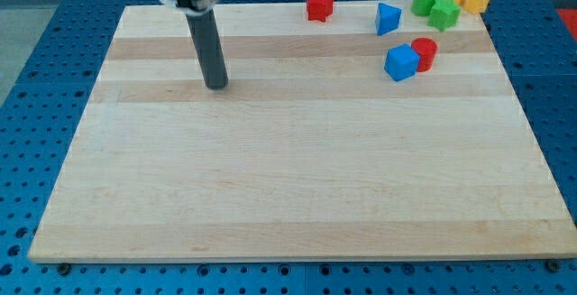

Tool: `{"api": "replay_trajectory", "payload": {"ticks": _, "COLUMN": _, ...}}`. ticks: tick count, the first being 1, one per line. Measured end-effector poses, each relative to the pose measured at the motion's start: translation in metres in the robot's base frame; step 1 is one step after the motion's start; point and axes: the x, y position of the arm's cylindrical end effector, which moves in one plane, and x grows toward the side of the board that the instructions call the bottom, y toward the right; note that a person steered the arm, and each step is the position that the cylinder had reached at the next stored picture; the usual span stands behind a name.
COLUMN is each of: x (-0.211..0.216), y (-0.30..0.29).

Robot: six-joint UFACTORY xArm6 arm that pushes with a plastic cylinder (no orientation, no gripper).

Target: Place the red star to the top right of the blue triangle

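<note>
red star [319, 4] up at the view's top, well right of my tip [216, 86]. sitting left of the blue triangle [388, 19], so wrong side. no jaws here, only a bare rod.

No text, labels, brands, numbers or signs can be read anywhere in the view; none is seen on the blocks, the board or the rod.
</note>
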Motion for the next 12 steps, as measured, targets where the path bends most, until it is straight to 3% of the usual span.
{"api": "replay_trajectory", "payload": {"ticks": 3, "x": -0.157, "y": 0.014}}
{"api": "replay_trajectory", "payload": {"ticks": 6, "x": -0.157, "y": 0.061}}
{"api": "replay_trajectory", "payload": {"ticks": 9, "x": -0.158, "y": 0.184}}
{"api": "replay_trajectory", "payload": {"ticks": 11, "x": -0.155, "y": 0.236}}
{"api": "replay_trajectory", "payload": {"ticks": 12, "x": -0.134, "y": 0.266}}
